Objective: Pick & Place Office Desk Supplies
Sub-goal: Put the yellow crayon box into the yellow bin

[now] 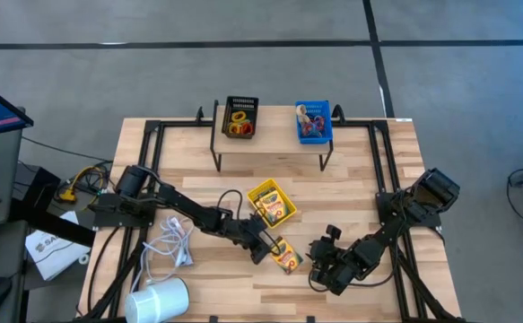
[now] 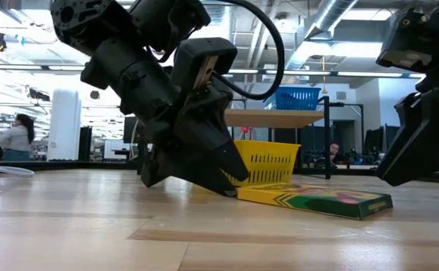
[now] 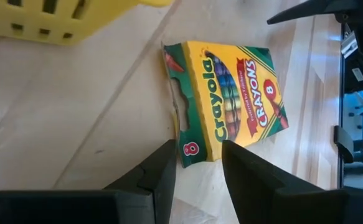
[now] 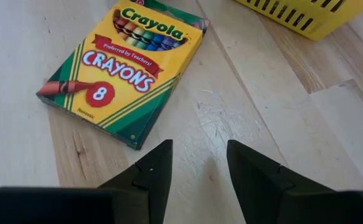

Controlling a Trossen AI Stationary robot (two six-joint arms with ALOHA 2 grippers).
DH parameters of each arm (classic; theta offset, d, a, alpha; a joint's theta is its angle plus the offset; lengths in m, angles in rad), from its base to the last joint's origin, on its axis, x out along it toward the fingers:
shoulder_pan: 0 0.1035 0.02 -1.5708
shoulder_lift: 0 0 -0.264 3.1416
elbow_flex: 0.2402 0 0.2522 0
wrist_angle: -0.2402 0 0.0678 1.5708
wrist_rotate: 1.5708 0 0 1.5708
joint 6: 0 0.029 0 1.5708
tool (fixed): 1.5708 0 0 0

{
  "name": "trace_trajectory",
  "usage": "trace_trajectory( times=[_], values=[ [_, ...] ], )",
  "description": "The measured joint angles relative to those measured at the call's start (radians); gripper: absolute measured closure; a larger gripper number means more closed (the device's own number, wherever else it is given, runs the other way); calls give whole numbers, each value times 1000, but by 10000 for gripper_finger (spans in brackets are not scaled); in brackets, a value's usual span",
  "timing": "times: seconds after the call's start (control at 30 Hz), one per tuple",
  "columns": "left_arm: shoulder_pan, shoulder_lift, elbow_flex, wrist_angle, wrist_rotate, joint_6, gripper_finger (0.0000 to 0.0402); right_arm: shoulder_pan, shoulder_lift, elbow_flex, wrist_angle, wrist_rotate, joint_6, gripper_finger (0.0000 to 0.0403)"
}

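The left gripper (image 3: 197, 163) stands spread around the near corner of the flat crayon box (image 3: 228, 96) without pinching it. The right gripper (image 4: 197, 165) hangs spread, empty, nearby.

- The left gripper (image 1: 268, 244) sits low at frame centre, its parted fingers at the end of the crayon box (image 1: 285, 257), beside the gap between that box and the yellow bin (image 1: 271, 203) above it.
- The right gripper (image 1: 322, 266) crowds the box from the right.
- A raised shelf (image 1: 270, 144) carrying a black bin (image 1: 239, 117) and a blue bin (image 1: 314, 123) blocks the upper centre.
- Bare wood lies open between shelf and yellow bin, and along the bottom centre.
- A white cable (image 1: 173, 240) and white cylinder (image 1: 158, 301) clutter the lower left.
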Motion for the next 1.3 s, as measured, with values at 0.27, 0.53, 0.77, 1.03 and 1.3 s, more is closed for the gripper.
trace_trajectory(
  times=[0.27, 0.53, 0.77, 1.03, 1.3],
  values=[
    [-1, 1, 3, -4, 14, 19, 302, 0, 0, 0, 1, 0, 1, 253],
    [-5, 2, 3, -6, 15, 48, 356, 72, -59, 0, 3, -99, 38, 253],
    [-5, 3, 3, -1, -4, 46, 331, 73, 3, 0, 118, -232, 98, 253],
    [-10, 7, 7, 14, -26, 46, 314, 11, 90, 4, 274, -259, 38, 253],
    [-13, 8, 6, 34, -34, 50, 313, -25, 94, 3, 314, -291, 1, 253]
  ],
)
